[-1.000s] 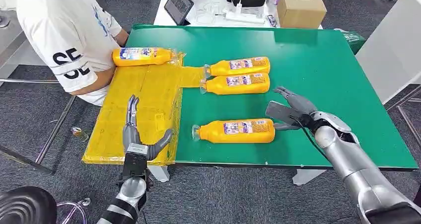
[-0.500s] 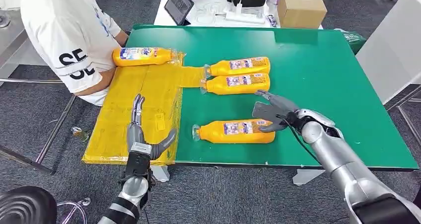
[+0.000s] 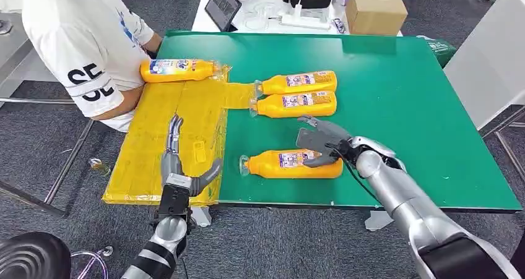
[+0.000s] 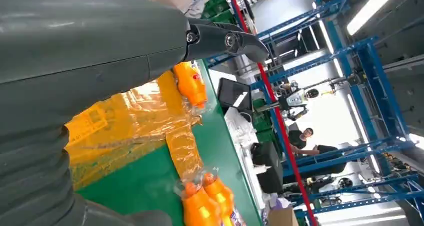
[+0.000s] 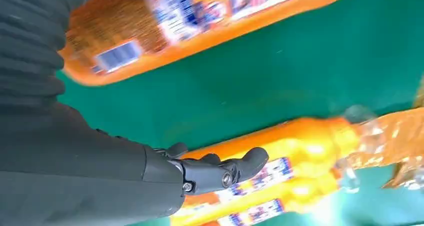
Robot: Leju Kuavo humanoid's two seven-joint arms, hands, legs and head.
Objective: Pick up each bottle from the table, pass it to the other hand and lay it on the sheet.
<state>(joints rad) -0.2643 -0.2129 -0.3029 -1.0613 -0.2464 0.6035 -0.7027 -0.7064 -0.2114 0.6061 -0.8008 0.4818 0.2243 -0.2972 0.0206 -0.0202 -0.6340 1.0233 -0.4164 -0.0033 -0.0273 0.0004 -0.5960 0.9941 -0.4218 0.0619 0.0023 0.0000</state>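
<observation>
- The green table (image 3: 402, 93) has a matte, flat top; along its left side lies the yellow sheet (image 3: 167, 137), a crinkled glossy film.
- One bottle (image 3: 179, 70) already lies on the sheet's far end, beside a person's sleeve (image 3: 80, 56); a pair of bottles (image 3: 296, 93) waits mid-table.
- The nearest bottle (image 3: 291, 164), smooth orange plastic with a printed label, lies on its side.
- Our right hand (image 3: 322, 144) is over its base end, fingers spread, perhaps touching; we judge the pickup under way, calling next for a firm close.
- Our left hand (image 3: 179, 171) hovers released, empty.
</observation>
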